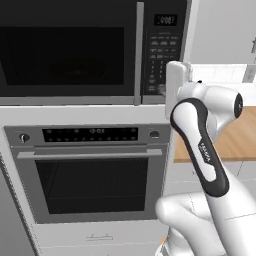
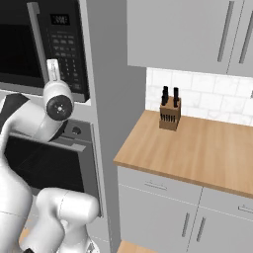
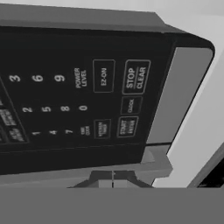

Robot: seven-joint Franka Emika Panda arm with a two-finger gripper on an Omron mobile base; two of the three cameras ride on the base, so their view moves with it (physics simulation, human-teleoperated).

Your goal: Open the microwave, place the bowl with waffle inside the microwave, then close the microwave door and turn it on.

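1. The microwave [image 1: 75, 50] sits built in above the wall oven [image 1: 90, 170], its door [image 1: 65, 50] shut and facing the robot.
2. The door's handle [image 1: 139, 50] runs vertically beside the keypad [image 3: 87, 100].
3. The gripper [image 3: 113, 179], clenched on nothing, hangs just before the keypad's lower corner; the start button [image 3: 127, 127] lies straight ahead.

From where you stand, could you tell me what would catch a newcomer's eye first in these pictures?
The white arm reaching up to the microwave, its shut hand right at the keypad by the start button. The microwave door is closed, and the oven sits directly below. To the right, a knife block stands on the wooden counter.
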